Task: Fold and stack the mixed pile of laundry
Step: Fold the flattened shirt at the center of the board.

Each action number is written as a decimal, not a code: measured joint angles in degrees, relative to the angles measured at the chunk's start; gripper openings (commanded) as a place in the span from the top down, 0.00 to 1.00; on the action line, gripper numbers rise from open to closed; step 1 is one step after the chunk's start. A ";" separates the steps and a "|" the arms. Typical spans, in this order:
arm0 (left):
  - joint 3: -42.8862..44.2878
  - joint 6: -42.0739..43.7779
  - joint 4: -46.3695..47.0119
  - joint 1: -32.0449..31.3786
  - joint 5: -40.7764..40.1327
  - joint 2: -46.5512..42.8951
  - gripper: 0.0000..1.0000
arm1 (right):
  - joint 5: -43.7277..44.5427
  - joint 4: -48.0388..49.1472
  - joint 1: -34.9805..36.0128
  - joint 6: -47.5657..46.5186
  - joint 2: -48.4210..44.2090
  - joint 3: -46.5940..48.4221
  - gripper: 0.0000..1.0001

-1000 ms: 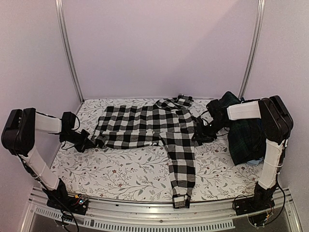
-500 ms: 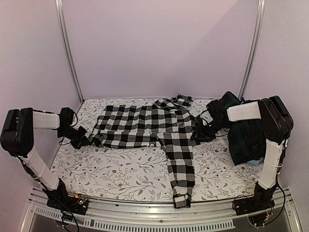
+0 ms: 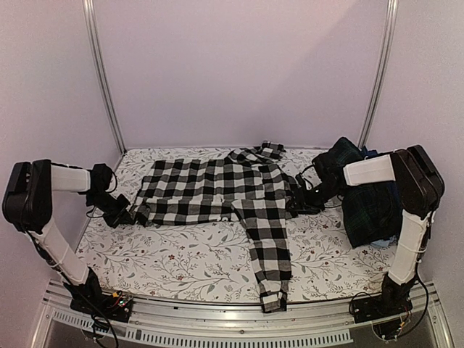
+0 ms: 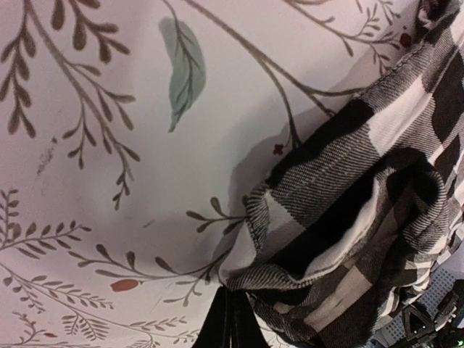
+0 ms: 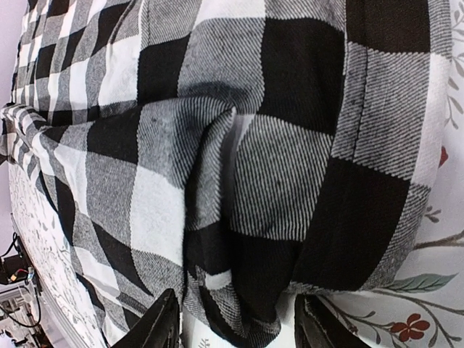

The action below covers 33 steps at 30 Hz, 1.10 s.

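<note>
- Step: spreading the shirt (image 3: 217,188) flat before folding; the pile (image 3: 366,199) waits at 3 o'clock.
- Left gripper (image 3: 136,214) pinches its 9 o'clock edge; right gripper (image 3: 296,203) is still open around a bunched fold.
- Next likely calls for pulling apart evenly.

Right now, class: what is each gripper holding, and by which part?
Only one holds the checked shirt: the left gripper pinches its left edge, near the hem; the right gripper is still open around a fold at its right edge.
</note>
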 measured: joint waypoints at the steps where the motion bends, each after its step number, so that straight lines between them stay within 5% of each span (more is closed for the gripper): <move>1: -0.07 0.02 0.00 0.00 0.13 0.13 1.00 | 0.00 -0.17 0.07 -0.17 -0.44 -0.39 0.46; 15: -0.22 0.42 0.85 0.02 0.94 0.68 1.00 | -1.73 -5.22 0.33 -3.19 -1.27 -0.26 0.56; 17: -0.39 0.39 1.11 0.02 1.16 0.68 1.00 | -2.62 -5.16 0.33 -3.15 -0.17 0.68 0.64; 21: -0.81 0.39 1.62 0.07 1.62 0.68 1.00 | -4.79 -4.09 0.31 -2.58 1.66 1.51 0.99; 33: -0.59 1.55 -2.45 0.26 -2.10 -0.35 1.00 | -3.32 -6.08 -0.48 -1.55 -2.43 -4.39 1.00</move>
